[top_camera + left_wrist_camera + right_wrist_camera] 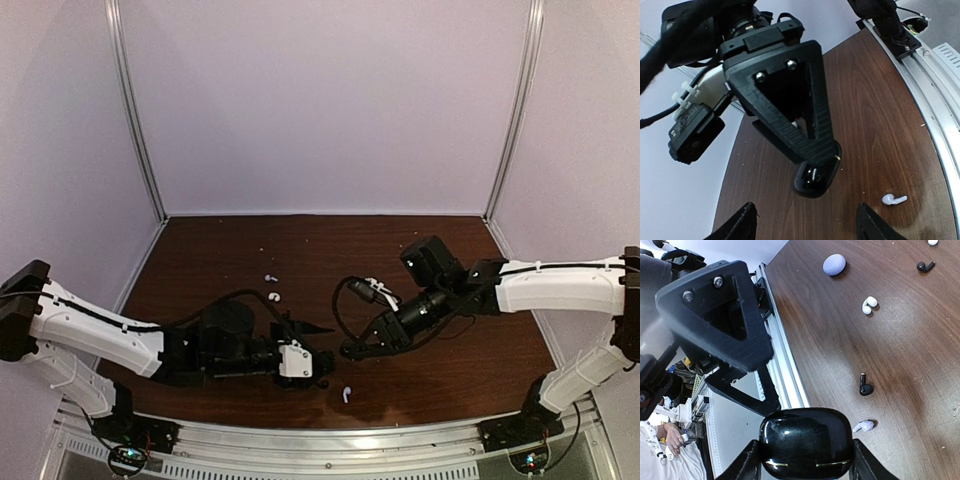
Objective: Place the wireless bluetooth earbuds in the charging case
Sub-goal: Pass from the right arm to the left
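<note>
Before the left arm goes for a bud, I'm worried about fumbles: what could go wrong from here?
1. The glossy charging case is pinched only at the tips of the right gripper; a nudge from the left gripper might twist it loose.
2. The white stemmed earbud lies close to the table's edge rail; a clumsy pick could push it off.

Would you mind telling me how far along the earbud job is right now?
Done: nothing visibly; the case looks shut. In hand: the right gripper clamps the case, with the open left gripper facing it. Left: a white stemmed earbud, a black earbud and others lie loose on the table.
</note>
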`<action>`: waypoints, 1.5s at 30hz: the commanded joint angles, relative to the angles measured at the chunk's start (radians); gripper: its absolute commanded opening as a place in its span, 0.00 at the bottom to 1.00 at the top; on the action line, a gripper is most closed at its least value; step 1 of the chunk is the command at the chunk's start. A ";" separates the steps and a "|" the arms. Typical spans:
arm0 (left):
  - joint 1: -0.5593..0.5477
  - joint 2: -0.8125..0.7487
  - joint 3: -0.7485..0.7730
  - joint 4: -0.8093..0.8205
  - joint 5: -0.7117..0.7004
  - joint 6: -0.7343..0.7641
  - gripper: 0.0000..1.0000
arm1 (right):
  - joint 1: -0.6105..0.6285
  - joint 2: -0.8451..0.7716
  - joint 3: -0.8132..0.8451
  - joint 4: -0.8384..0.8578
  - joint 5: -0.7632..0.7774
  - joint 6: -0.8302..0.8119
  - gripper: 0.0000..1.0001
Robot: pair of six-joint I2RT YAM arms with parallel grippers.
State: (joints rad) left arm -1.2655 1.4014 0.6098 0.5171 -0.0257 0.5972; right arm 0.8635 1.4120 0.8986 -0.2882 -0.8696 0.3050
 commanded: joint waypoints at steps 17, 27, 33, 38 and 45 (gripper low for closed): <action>-0.086 0.117 0.145 -0.109 -0.046 0.101 0.42 | 0.049 0.048 0.051 -0.026 -0.020 0.028 0.43; -0.086 0.103 0.133 -0.098 -0.084 0.083 0.23 | 0.051 0.040 0.063 -0.046 -0.010 0.003 0.44; -0.086 0.082 0.121 -0.078 -0.093 0.064 0.14 | 0.050 -0.002 0.082 -0.033 -0.010 -0.022 0.67; -0.086 0.048 0.100 -0.048 -0.094 0.033 0.12 | 0.041 -0.065 0.109 -0.064 0.074 -0.094 0.87; -0.034 -0.054 0.058 0.019 -0.004 -0.114 0.12 | 0.009 -0.238 0.059 0.077 0.199 -0.119 0.98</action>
State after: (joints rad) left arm -1.3392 1.4250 0.6930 0.4152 -0.0978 0.6006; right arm 0.8898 1.2694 0.9760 -0.3283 -0.7666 0.2146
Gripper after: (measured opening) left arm 0.233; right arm 0.975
